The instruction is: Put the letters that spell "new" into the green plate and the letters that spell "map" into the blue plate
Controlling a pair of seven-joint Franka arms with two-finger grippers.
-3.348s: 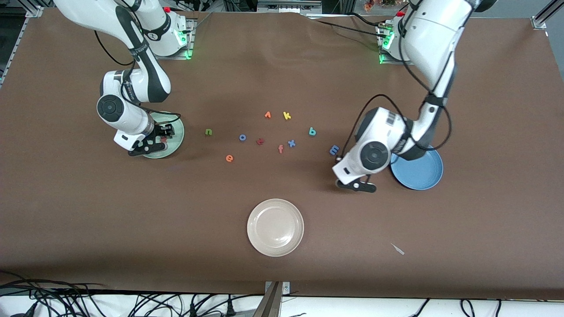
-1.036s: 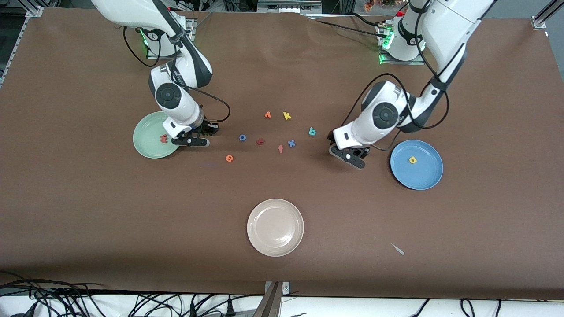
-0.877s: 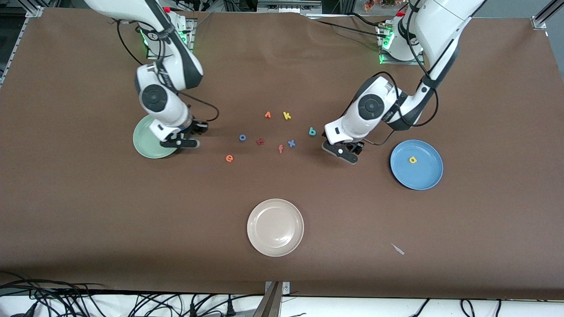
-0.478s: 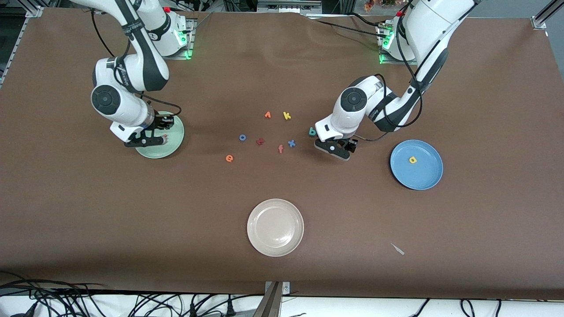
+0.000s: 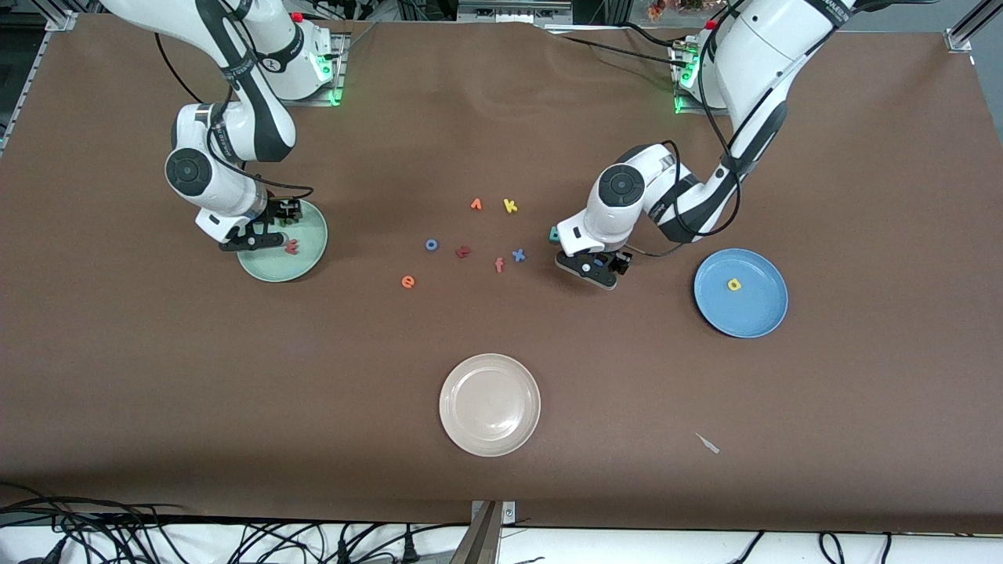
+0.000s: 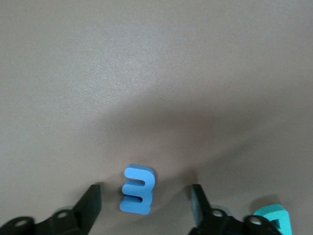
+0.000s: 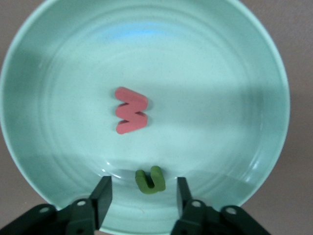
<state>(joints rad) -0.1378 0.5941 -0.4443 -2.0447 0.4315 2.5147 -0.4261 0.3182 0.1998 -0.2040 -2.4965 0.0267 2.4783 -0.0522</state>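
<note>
The green plate (image 5: pixel 309 252) (image 7: pixel 234 73) holds the pinkish-red "w" (image 5: pixel 292 248) (image 7: pixel 131 109) and the green "n" (image 7: pixel 150 179). My right gripper (image 5: pixel 280 217) (image 7: pixel 142 198) hangs low over the plate, open, and the "n" lies free between its fingers. The orange "e" (image 5: pixel 407 281) lies on the table. My left gripper (image 5: pixel 599 264) (image 6: pixel 145 203) is down at the table, open, straddling the blue "m" (image 6: pixel 138 190) without touching it. The teal "b" (image 5: pixel 554 233) (image 6: pixel 274 218) lies just beside it. The yellow letter rests in the blue plate (image 5: pixel 760 313).
Between the two grippers lie a blue "o" (image 5: pixel 432 244), a dark red "t" (image 5: pixel 463 251), an orange "f" (image 5: pixel 499 265), a blue "x" (image 5: pixel 518 254), an orange "v" (image 5: pixel 476 204) and a yellow "k" (image 5: pixel 510 205). A cream plate (image 5: pixel 490 435) sits nearer the camera.
My right gripper carried the "n" over to the green plate and opened, dropping it there. My left gripper moved from near the blue plate to the "m", and its fingers have opened around it.
</note>
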